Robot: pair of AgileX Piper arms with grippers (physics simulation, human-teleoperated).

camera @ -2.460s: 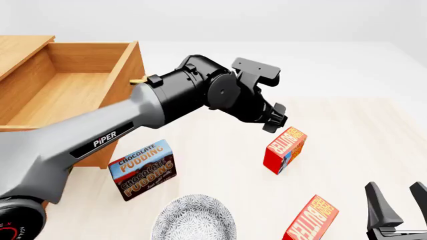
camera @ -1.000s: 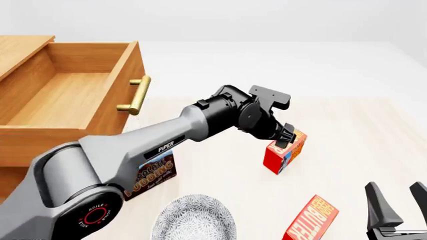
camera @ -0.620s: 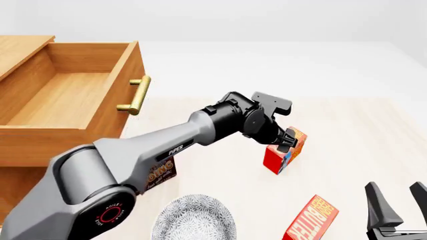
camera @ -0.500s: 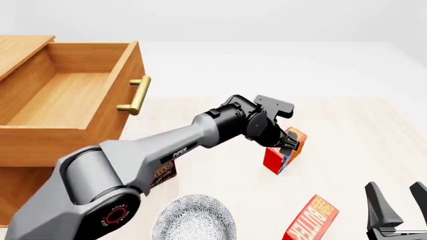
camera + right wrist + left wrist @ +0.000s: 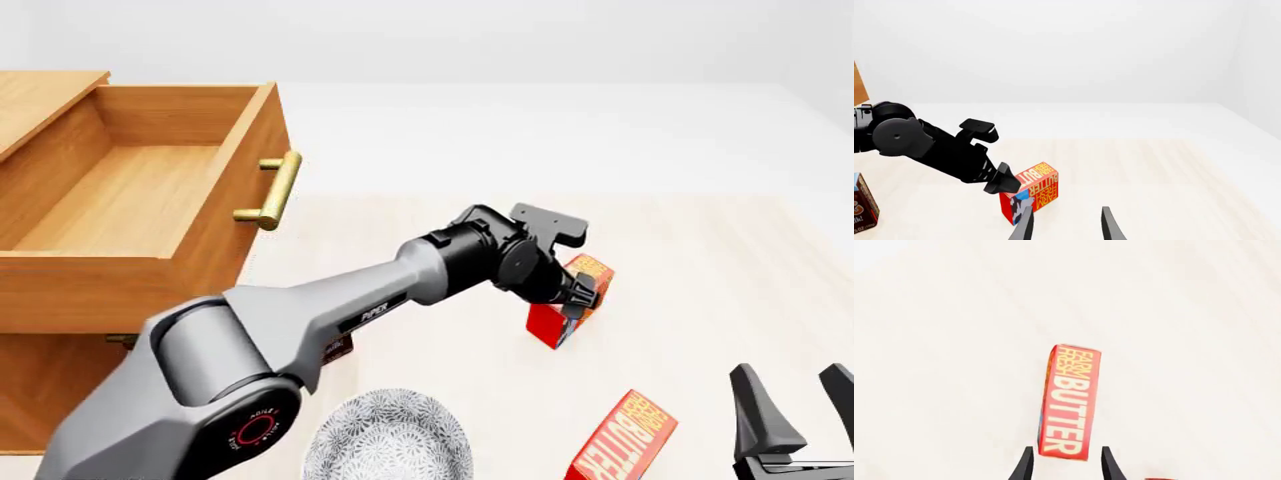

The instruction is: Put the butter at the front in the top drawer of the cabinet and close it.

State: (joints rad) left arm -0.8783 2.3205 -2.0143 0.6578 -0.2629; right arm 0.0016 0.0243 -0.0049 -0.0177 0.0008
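Two red butter boxes stand on the table. The farther butter box has my left gripper down at its top, open. In the left wrist view the fingertips flank that box's near end with small gaps. The nearer butter box stands by the table's front edge, untouched. My right gripper hovers open and empty to its right. The cabinet is at the left, its top drawer pulled out and empty, with a brass handle.
A patterned plate lies at the front edge. The chocolate pudding box stands near the cabinet, mostly hidden behind the left arm in the front view. The left arm stretches across the table from the lower left.
The left arm has reached further out and lower, bringing its open fingers from above the farther butter box to either side of its top. The right gripper has stayed still.
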